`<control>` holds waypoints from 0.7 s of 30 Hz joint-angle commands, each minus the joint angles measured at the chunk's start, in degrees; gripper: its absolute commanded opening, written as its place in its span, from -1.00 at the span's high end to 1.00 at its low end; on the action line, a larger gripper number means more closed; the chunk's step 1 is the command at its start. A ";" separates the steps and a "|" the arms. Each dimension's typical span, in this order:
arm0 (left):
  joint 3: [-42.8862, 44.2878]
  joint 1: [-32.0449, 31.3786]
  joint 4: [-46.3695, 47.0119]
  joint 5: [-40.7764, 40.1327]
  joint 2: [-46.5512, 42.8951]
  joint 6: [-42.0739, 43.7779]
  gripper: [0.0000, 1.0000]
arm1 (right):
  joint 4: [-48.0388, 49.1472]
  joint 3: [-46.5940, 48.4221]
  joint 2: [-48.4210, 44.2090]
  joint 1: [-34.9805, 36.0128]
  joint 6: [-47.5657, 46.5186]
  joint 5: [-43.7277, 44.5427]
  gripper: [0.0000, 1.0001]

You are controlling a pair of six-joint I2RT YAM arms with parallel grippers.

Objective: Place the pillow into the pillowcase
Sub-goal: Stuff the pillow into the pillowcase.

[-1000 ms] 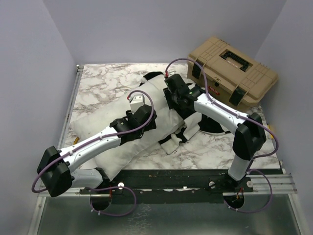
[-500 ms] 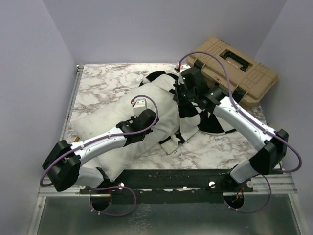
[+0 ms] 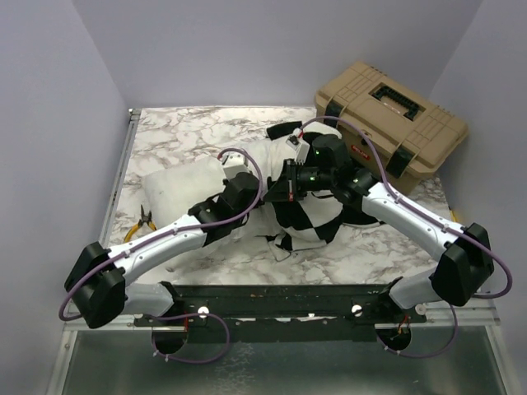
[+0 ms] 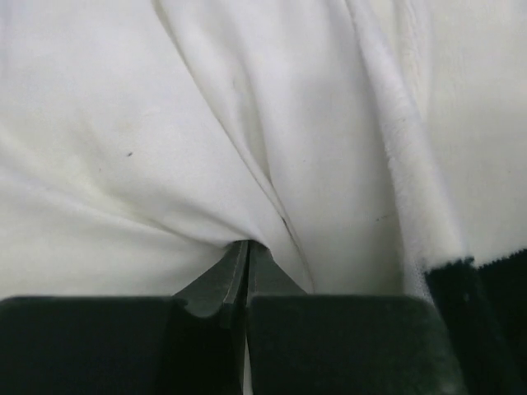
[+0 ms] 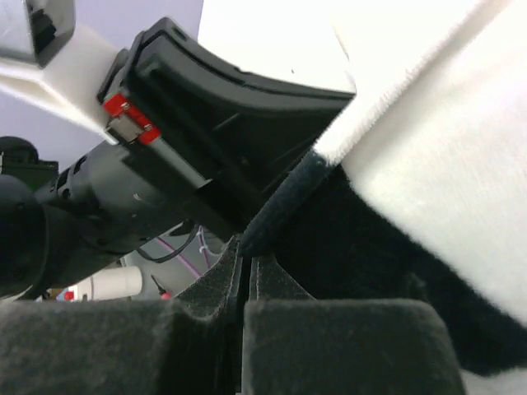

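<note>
The white pillow (image 3: 177,188) lies across the table's left half, and its right end sits inside the black-and-white checked pillowcase (image 3: 317,220). My left gripper (image 3: 263,197) is at the case's mouth, shut on a fold of the pillow's smooth cloth (image 4: 206,148). The left gripper (image 4: 247,245) shows that pinch close up, with the fuzzy pillowcase hem (image 4: 412,189) to its right. My right gripper (image 3: 286,189) meets it from the right. The right gripper (image 5: 247,249) is shut on the pillowcase's black hem (image 5: 292,193), right beside the left arm's wrist (image 5: 189,115).
A tan toolbox (image 3: 391,119) stands at the back right, close behind the right arm. Yellow-handled pliers (image 3: 145,220) lie on the marble table (image 3: 181,136) near the left edge. Walls close in the left, back and right sides.
Both grippers have shut. The right arm swung round and drew the pillowcase leftward over the pillow's end. The pillow shifted back, uncovering the pliers.
</note>
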 commanded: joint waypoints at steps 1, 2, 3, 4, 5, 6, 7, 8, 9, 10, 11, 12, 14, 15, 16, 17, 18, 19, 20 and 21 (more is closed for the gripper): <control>4.03 0.16 5.29 -1.27 -5.65 2.17 1.00 | -0.26 -0.16 0.64 1.23 2.75 -1.35 1.00; 3.87 0.14 1.78 -2.21 -6.99 2.45 1.00 | -2.40 0.14 1.39 1.15 1.93 1.44 1.00; 3.69 0.12 -1.86 -3.01 -8.56 2.67 0.82 | -4.35 0.55 2.02 1.16 1.63 3.94 1.00; 3.73 0.13 -5.56 -3.75 -10.07 2.75 0.51 | -5.57 0.91 2.46 1.07 1.46 5.94 1.00; 3.93 0.19 -9.39 -3.97 -11.76 2.80 0.18 | -6.46 1.32 2.70 1.00 1.15 7.76 1.00; 4.25 0.18 -12.72 -3.38 -13.28 2.78 -0.08 | -7.22 1.77 2.82 0.98 1.02 9.42 1.00; 4.76 0.19 -16.22 -1.93 -14.75 2.57 -0.23 | -7.68 2.30 2.85 0.72 0.97 10.12 1.00; 5.21 0.17 -18.99 0.04 -16.00 2.02 -0.32 | -8.04 2.93 2.80 0.51 1.00 10.54 1.00; 5.46 0.18 -21.08 3.09 -17.08 1.02 -0.38 | -8.17 3.55 2.57 0.32 1.24 10.60 1.00; 5.27 0.13 -22.29 6.70 -18.12 -0.20 -0.41 | -8.02 4.10 2.31 0.13 1.42 10.28 1.00; 4.50 0.16 -22.51 10.17 -19.09 -2.12 -0.42 | -7.86 4.71 1.98 -0.06 1.76 9.83 1.00; 3.09 0.15 -22.07 13.55 -20.08 -4.93 -0.40 | -7.57 5.06 1.69 -0.07 2.07 9.25 1.00; -0.30 0.17 -18.53 19.91 -21.20 -9.23 -0.29 | -6.33 5.41 1.08 -0.22 3.31 7.55 1.00; -2.28 0.13 -15.53 23.50 -21.45 -10.14 -0.23 | -5.63 5.42 0.82 -0.24 4.03 6.75 1.00; -4.74 0.06 -12.61 25.43 -21.52 -10.83 -0.14 | -5.09 5.42 0.51 -0.24 4.64 5.88 1.00; -6.51 0.05 -9.07 26.56 -21.46 -11.12 -0.04 | -4.55 5.38 0.24 -0.24 5.21 5.06 1.00; -8.06 0.04 -5.97 27.18 -21.33 -11.16 0.07 | -3.95 5.07 -0.01 -0.25 5.87 4.23 1.00; -9.65 0.09 -1.82 27.64 -21.04 -10.87 0.15 | -3.47 4.80 -0.31 -0.25 6.52 3.46 1.00; -11.43 0.10 2.49 27.86 -20.63 -10.48 0.23 | -3.04 4.43 -0.59 -0.24 7.13 2.88 1.00; -12.87 0.08 5.82 28.05 -19.89 -10.52 0.31 | -2.43 4.11 -0.99 -0.24 7.67 2.32 1.00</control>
